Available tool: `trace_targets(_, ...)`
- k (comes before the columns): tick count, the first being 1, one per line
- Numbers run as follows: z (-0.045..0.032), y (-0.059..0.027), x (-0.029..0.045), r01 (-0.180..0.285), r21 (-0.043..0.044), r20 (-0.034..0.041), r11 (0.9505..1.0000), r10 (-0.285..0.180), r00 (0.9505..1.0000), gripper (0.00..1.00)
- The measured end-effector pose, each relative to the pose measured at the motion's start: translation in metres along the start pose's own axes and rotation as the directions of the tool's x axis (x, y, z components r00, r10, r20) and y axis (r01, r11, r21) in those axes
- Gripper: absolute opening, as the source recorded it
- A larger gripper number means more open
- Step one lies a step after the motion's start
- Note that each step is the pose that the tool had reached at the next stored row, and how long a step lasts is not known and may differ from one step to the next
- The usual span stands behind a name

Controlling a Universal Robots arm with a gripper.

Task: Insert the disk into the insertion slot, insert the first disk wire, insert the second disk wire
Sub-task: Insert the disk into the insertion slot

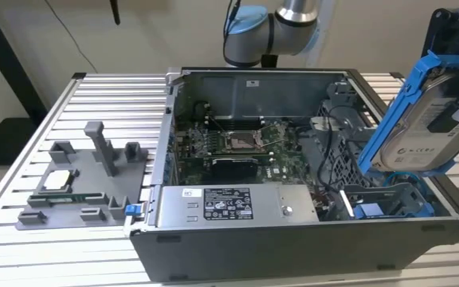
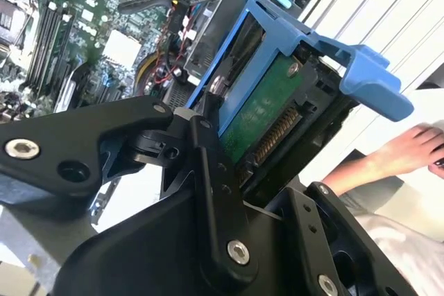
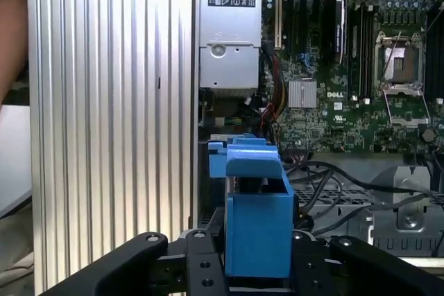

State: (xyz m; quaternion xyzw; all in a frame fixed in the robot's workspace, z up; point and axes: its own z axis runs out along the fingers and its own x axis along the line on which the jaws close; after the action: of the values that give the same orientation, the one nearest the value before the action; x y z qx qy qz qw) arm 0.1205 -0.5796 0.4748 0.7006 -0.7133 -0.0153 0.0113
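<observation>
The open computer case (image 1: 293, 239) sat with its insertion slot (image 1: 389, 200) just under the tilted disk (image 1: 421, 128). My gripper (image 3: 258, 268) was clamped on the disk's blue carrier. I judged 1 thing mattered: squaring the disk with the slot's walls.

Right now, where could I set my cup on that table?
Bare slats of the ribbed metal table lie behind and in front of the grey fixture tray, at the exterior view's left. The open grey computer case is crowded; the gripper holds the blue-framed silver hard drive over it.
</observation>
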Motion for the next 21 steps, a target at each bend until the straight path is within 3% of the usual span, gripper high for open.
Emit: trace_targets(21, 0.0087, -0.0049, 0.0000, 0.000, 0.0000, 0.0000, 1.0000, 0.000, 1.0000, 0.00)
